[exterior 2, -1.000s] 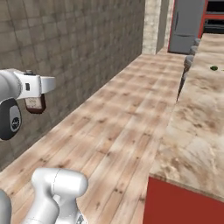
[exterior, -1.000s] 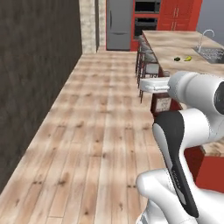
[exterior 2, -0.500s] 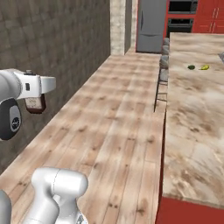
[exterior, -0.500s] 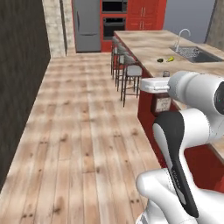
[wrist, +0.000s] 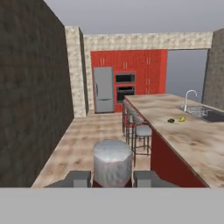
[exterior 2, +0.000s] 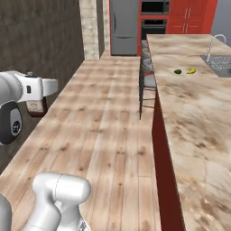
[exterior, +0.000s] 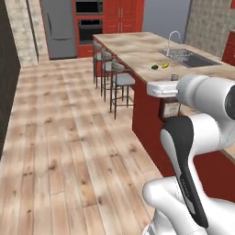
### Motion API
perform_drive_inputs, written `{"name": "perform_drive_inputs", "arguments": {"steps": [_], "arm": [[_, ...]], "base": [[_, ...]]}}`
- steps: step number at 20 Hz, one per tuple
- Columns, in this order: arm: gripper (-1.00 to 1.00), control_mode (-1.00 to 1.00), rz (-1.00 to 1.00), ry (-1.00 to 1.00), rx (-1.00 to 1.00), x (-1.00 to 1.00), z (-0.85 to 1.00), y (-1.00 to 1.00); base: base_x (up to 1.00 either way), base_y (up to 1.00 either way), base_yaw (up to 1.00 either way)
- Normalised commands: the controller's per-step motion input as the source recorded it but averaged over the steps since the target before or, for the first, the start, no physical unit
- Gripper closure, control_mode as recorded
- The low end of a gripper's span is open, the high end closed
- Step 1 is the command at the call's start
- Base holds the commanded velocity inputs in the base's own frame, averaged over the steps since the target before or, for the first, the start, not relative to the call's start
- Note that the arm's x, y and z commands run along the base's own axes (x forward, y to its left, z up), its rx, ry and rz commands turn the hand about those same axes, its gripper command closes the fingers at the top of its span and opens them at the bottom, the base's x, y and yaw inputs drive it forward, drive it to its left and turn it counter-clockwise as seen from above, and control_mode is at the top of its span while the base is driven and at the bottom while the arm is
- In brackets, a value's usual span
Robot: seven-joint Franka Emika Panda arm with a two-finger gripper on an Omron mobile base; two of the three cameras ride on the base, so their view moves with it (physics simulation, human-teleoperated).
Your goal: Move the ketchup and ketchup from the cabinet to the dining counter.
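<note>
Dark red-brown ketchup [exterior 2: 36, 107] bottle hangs upright under the gripper [exterior 2: 37, 104], jaws clamped on its neck w/ the grey cap [wrist: 112, 158] showing between the finger tips in the hand view; long axis vertical. Bottle rides mid-air over the wood floor [exterior: 69, 137], not yet over stone. Key relation: dining counter [exterior 2: 189, 113] lies to the right of the jaws and runs far ahead, its near edge just beside the arm. Judging by that, next move is sideways right, then down. Stools [exterior: 117, 85] stand along the counter's left side, farther on.
</note>
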Motion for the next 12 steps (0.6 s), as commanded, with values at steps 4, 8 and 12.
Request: {"name": "perform_drive_inputs", "arguments": {"steps": [4, 8, 12], "arm": [[1.0, 1.0, 0.0, 0.0, 0.0, 0.0, 0.0, 0.0], [1.0, 1.0, 0.0, 0.0, 0.0, 0.0, 0.0, 0.0], [1.0, 1.0, 0.0, 0.0, 0.0, 0.0, 0.0, 0.0]], "base": [[0.73, 0.5, -0.28], [0.76, 0.48, -0.29], [0.77, 0.45, -0.31]]}}
